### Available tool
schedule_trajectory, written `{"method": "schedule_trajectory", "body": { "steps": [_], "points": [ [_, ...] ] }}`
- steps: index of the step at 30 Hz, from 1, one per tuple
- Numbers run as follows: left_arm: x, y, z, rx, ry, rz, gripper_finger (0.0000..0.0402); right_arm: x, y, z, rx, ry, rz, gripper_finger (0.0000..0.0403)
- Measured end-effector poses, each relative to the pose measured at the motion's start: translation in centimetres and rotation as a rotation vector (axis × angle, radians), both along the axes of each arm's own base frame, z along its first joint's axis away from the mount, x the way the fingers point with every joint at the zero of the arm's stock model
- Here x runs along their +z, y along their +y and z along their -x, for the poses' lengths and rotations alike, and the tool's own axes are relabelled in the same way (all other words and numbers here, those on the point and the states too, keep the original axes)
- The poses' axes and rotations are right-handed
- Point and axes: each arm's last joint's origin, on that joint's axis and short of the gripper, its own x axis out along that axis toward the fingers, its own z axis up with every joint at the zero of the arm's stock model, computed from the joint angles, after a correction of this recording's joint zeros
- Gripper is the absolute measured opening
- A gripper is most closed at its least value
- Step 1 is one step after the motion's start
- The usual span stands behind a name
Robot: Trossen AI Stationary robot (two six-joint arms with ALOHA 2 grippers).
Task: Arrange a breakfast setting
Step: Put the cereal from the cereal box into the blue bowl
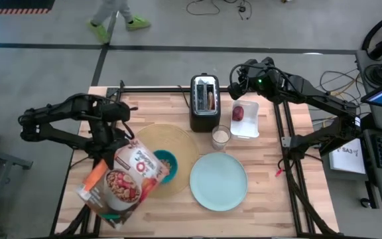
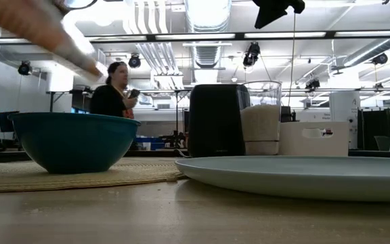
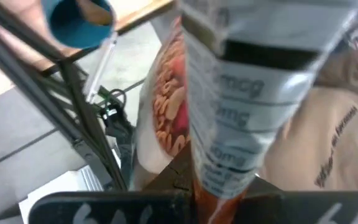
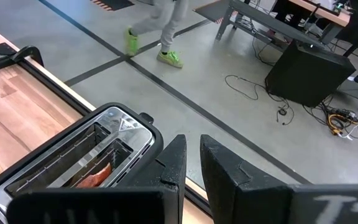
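The teal bowl (image 1: pixel 168 167) stands on the round tan placemat (image 1: pixel 178 141); it also shows in the low view (image 2: pixel 73 141). My left gripper (image 1: pixel 109 154) is shut on a cereal box (image 1: pixel 123 186), held tilted in the air above the bowl's left side, with its lower end (image 2: pixel 90 64) over the bowl. The large pale-blue plate (image 1: pixel 218 181) lies right of the mat. My right gripper (image 4: pixel 193 152) hovers empty beyond the toaster's far right, its fingers shut to a slit. The dark red fruit (image 1: pixel 238 113) sits in a white container (image 1: pixel 251 126). The spoon is out of view. My left gripper holds the cereal box lifted clear of the table and slanting down toward the bowl. The box's narrow printed side (image 3: pixel 229 124) faces the wrist camera and runs away from the fingers. The place of contact is hidden by the gripper's body and the box.
A black toaster (image 1: pixel 204 101) stands at the table's far middle with a brownish piece in a slot (image 4: pixel 95 175). A glass of white liquid (image 1: pixel 221 137) stands between toaster and plate. People are in the room beyond the table (image 2: pixel 114 91).
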Motion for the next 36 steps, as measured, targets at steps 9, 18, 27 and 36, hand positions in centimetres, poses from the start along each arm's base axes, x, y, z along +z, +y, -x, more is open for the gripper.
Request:
{"method": "schedule_trajectory", "body": {
  "steps": [9, 18, 27, 36],
  "points": [
    [0.1, 0.0, 0.4, 0.027, 0.016, 0.003, 0.0000, 0.0, 0.0, 0.0, 0.000, 0.000, 0.000, 0.0038],
    [0.2, -0.1, 0.6, 0.015, 0.002, -0.003, 0.0000, 0.0, 0.0, 0.0, 0.001, 0.002, 0.001, 0.0038],
    [-0.3, -0.1, 0.9, 0.033, 0.036, -0.002, 0.0000, 0.0, 0.0, 0.0, 0.001, 0.004, 0.001, 0.0038],
    [-0.1, -0.1, 0.6, 0.046, 0.019, -0.002, 0.0000, 0.0, 0.0, 0.0, 0.001, 0.006, 0.000, 0.0038]
  ]
}}
